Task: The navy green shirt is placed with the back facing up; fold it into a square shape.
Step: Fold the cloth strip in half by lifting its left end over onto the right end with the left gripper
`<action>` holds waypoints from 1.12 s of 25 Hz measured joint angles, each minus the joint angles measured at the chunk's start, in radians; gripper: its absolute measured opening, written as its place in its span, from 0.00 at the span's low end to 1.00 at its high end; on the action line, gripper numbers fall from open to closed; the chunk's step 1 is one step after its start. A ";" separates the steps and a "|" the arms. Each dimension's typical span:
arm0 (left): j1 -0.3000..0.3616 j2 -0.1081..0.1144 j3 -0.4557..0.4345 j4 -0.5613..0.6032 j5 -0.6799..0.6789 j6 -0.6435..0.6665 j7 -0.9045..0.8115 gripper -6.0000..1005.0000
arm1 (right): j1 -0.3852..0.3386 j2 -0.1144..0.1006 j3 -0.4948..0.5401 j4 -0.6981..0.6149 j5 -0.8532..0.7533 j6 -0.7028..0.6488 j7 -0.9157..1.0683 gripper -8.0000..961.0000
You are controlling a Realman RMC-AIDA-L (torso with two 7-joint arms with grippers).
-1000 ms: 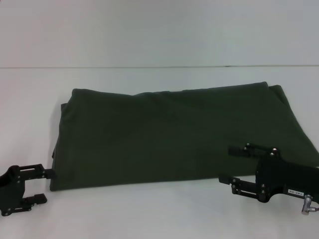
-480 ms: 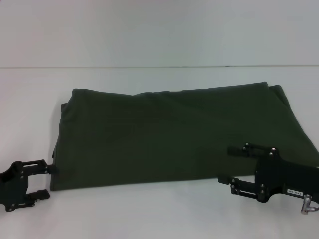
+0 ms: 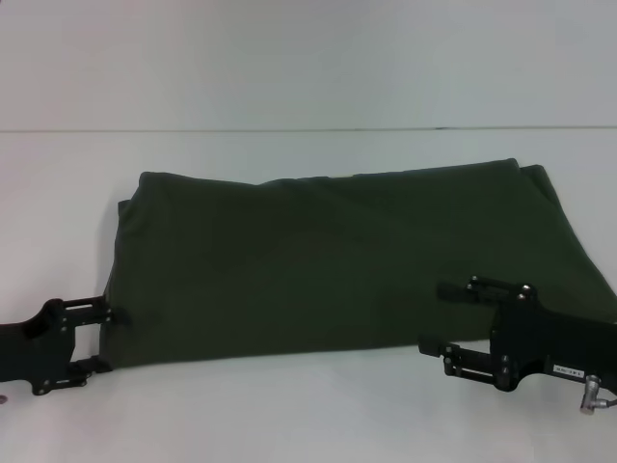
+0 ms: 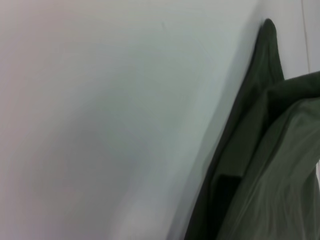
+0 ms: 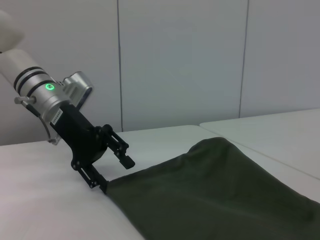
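The shirt (image 3: pixel 337 265) is lying part-folded as a wide rectangle across the table (image 3: pixel 289 415), both grippers gaping, left gripper (image 3: pixel 104 340) straddling its near-left corner, right gripper (image 3: pixel 436 316) waiting near the front edge.

I see the navy green shirt (image 3: pixel 328 260) lying flat on the white surface (image 3: pixel 289 415), folded into a wide, plain, dark olive rectangle.

We are seeing our left pincer (image 3: pixel 104 340) moving in from the desk (image 3: pixel 289 415) toward the navy green shirt (image 3: pixel 337 260), its open fingers now straddling the shirt's near left corner, where a second ago they were sitting clear of the cloth.
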State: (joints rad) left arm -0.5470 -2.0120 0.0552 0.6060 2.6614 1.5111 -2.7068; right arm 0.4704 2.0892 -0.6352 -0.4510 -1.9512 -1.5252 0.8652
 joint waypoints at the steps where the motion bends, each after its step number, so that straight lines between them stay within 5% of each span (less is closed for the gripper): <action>1: -0.004 0.000 0.000 -0.004 0.000 -0.001 0.000 0.71 | 0.001 0.000 0.000 0.000 0.000 0.000 0.000 0.76; 16: -0.034 0.003 0.041 -0.014 -0.003 -0.028 0.010 0.71 | 0.007 0.002 0.004 0.000 0.000 -0.013 0.000 0.76; 22: -0.045 0.002 0.092 -0.008 -0.030 -0.035 0.065 0.58 | 0.014 0.002 0.006 0.000 0.000 -0.017 0.000 0.75; 28: -0.046 0.003 0.094 -0.009 -0.036 -0.047 0.075 0.27 | 0.014 0.002 0.007 0.000 0.000 -0.025 0.001 0.75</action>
State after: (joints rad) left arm -0.5933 -2.0090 0.1494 0.5968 2.6250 1.4643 -2.6317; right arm 0.4847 2.0908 -0.6280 -0.4510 -1.9511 -1.5507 0.8665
